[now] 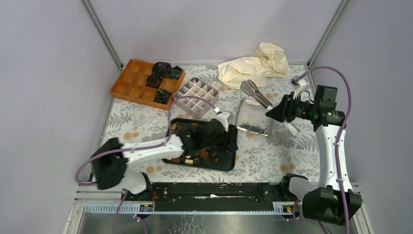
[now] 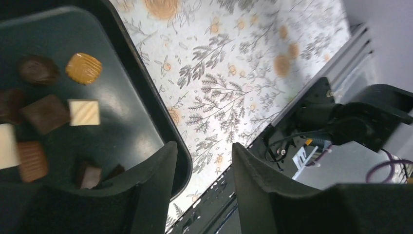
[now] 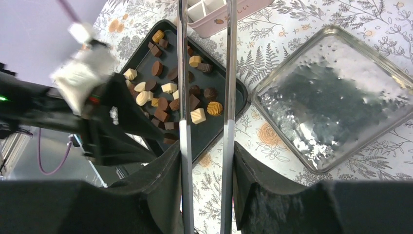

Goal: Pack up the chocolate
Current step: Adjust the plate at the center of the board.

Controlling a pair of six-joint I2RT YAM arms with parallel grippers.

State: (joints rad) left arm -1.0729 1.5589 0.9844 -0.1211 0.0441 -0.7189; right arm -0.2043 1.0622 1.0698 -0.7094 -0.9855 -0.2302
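Several chocolate pieces (image 1: 195, 157), dark, light brown and cream-white, lie loose on a black tray (image 1: 227, 161) at the table's middle. My left gripper (image 1: 225, 142) hangs over the tray's right part, open and empty. In the left wrist view the left gripper (image 2: 204, 161) is above the tray's rim (image 2: 182, 156), with the chocolate (image 2: 84, 68) to its left. My right gripper (image 1: 269, 112) is shut on metal tongs (image 1: 254, 90), held above the table. In the right wrist view the tongs (image 3: 182, 97) reach over the tray (image 3: 219, 124) and chocolate (image 3: 198, 116).
An orange divided box (image 1: 134, 80) with crumpled black-green paper cups (image 1: 160, 68) stands at the back left. A white grid insert (image 1: 196, 95) is beside it. A metal tray (image 1: 253, 122) sits right of the black tray. A crumpled cream cloth (image 1: 255, 63) lies at the back.
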